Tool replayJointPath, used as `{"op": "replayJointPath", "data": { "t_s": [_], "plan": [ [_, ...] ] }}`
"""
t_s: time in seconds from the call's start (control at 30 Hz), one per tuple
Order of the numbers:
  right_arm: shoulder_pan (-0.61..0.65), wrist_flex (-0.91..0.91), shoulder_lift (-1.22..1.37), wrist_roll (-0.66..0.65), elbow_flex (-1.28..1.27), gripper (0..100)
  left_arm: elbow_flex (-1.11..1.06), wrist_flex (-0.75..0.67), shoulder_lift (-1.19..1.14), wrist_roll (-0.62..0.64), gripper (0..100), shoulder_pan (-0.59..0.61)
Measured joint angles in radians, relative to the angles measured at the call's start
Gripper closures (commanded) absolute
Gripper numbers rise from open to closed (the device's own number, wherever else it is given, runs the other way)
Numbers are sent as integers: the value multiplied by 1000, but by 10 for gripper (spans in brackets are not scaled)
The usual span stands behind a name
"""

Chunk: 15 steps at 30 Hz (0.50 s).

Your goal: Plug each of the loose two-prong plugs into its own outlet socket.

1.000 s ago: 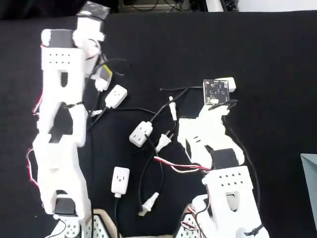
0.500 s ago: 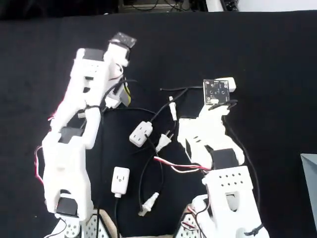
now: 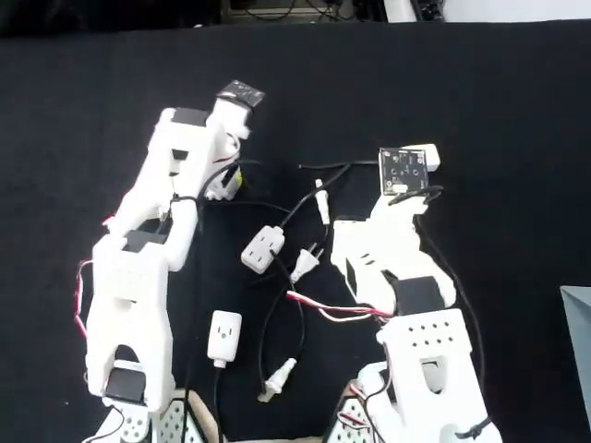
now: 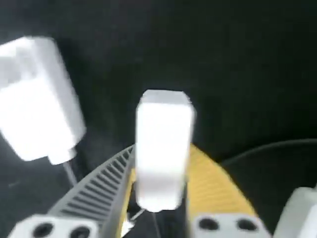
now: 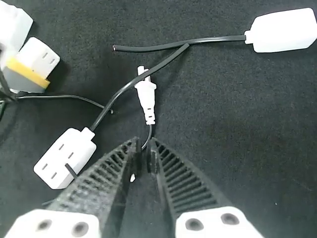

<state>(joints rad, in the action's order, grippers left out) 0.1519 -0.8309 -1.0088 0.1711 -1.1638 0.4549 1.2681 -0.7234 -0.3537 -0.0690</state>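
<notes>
My left gripper (image 4: 162,151) is shut on a white outlet socket (image 4: 163,141), held between its grey and yellow fingers; in the high view that gripper (image 3: 224,182) is left of the table's middle. A second socket (image 3: 263,247) lies just beyond it. My right gripper (image 5: 142,151) is shut on nothing, above the black cord just behind a white two-prong plug (image 5: 146,99), which lies ahead of the fingertips. More loose plugs (image 3: 305,263) (image 3: 279,377) lie among the cords. Another socket (image 3: 224,334) rests near the front, and one more (image 5: 282,30) at the right.
The table (image 3: 517,111) is covered in black cloth. Black cords loop across its middle between the two arms. A red and white wire (image 3: 323,309) runs from the right arm. A grey object (image 3: 580,314) shows at the right edge.
The left arm has swung to the right, toward the middle of the table, and its gripper now covers the socket. The right arm and the plug near it have stayed put.
</notes>
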Motion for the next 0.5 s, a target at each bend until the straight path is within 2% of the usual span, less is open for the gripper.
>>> {"op": "replayJointPath", "data": {
  "t_s": [0.2,0.5],
  "plan": [
    [0,0,0,0,0,955,-2,92,94,0,973,-2],
    [0,0,0,0,0,955,-9,344,450,0,973,-15]
  ]
}}
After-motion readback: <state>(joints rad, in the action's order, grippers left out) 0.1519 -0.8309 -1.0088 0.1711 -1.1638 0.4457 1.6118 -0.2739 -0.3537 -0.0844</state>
